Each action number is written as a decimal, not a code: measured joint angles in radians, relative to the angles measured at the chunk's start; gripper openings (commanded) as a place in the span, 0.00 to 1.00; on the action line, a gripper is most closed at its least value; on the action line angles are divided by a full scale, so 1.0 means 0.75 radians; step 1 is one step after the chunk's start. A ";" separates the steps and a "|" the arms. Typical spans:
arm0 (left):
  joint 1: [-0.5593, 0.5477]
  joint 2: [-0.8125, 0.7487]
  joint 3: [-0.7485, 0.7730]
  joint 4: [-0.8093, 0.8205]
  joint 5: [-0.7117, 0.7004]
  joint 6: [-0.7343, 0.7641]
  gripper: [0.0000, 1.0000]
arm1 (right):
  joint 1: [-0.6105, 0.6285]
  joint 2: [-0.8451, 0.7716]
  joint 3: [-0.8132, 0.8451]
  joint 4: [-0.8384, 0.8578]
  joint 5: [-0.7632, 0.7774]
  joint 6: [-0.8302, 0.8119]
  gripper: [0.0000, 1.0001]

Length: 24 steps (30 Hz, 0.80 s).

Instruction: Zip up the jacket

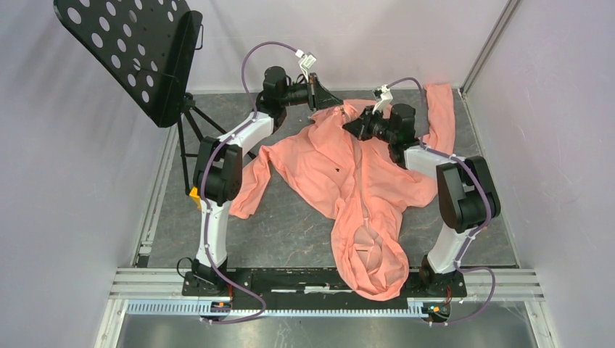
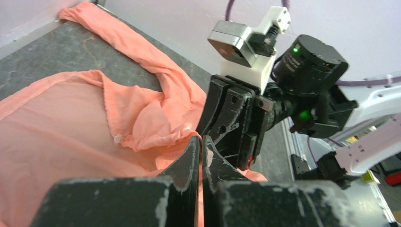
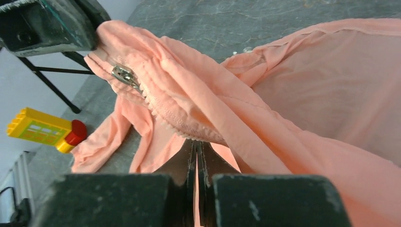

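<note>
The salmon-pink jacket (image 1: 341,181) lies spread on the table, hood at the near edge, hem at the far end, with a small dark mark (image 1: 338,169) on its front. My left gripper (image 1: 321,99) is shut on the fabric at the far hem; in the left wrist view (image 2: 201,142) pink cloth shows between the closed jaws. My right gripper (image 1: 355,125) sits just beside it, shut on the toothed zipper strip (image 3: 175,124), pinched at the jaw tips (image 3: 196,143). A silver zipper pull (image 3: 124,74) hangs on the raised hem by the left gripper's finger (image 3: 47,23).
A black perforated music stand (image 1: 130,51) on a tripod stands at the far left. A yellow toy block (image 3: 42,128) lies on the table by the left sleeve (image 1: 250,192). The right sleeve (image 1: 441,116) runs to the far right corner. Walls close both sides.
</note>
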 measured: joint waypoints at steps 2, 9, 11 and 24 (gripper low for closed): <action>0.004 -0.003 0.000 -0.031 -0.028 0.023 0.02 | -0.001 -0.006 0.025 -0.087 0.019 -0.071 0.00; 0.032 -0.004 0.012 -0.155 -0.123 0.080 0.02 | -0.040 -0.066 0.128 -0.476 0.075 -0.354 0.00; 0.044 -0.004 0.023 -0.156 -0.138 0.082 0.02 | -0.053 -0.110 0.094 -0.521 0.075 -0.391 0.00; 0.049 0.013 0.117 -0.314 -0.110 0.122 0.82 | -0.032 -0.241 -0.115 -0.292 -0.009 -0.328 0.00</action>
